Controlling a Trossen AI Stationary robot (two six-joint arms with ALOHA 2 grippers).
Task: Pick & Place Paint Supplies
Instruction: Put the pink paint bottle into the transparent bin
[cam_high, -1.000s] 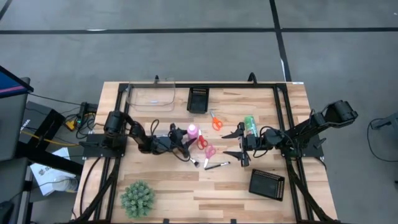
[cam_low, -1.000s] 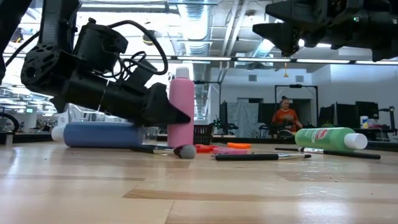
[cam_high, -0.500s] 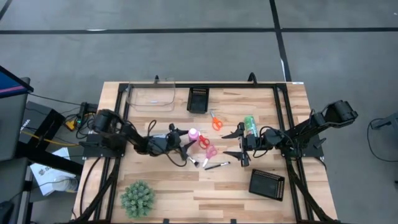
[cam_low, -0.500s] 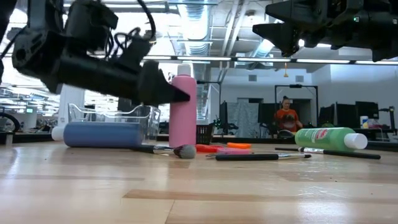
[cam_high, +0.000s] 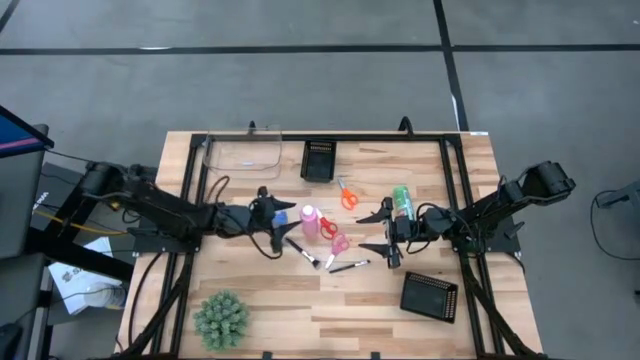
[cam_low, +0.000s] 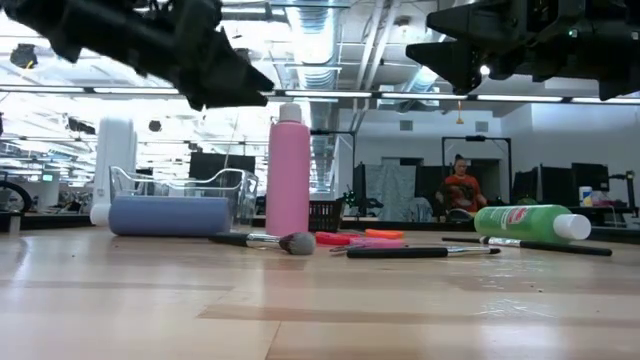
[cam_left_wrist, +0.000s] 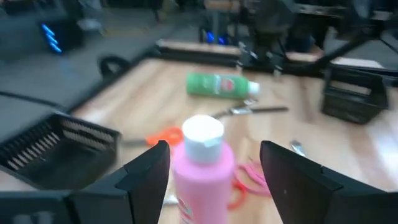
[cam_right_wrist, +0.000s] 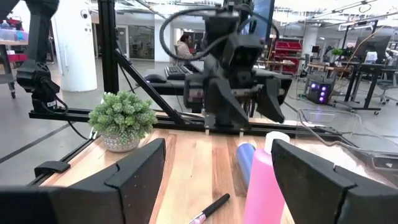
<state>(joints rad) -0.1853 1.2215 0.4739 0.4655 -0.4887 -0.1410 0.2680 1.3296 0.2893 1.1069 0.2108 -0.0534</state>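
L gripper (cam_high: 274, 213): fingers open, empty, raised beside pink bottle (cam_high: 309, 220).
R gripper (cam_high: 384, 231): fingers open, empty, above counter (cam_high: 330, 300).
Pink bottle: upright.
Green bottle (cam_high: 402, 203): lying flat.

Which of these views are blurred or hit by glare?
Left wrist view: soft all over with motion blur, pink bottle smeared. Low view: bright ceiling lights behind, left pincer a dark streaked silhouette. High view: even light, sharp. Right wrist view: sharp on the plant.
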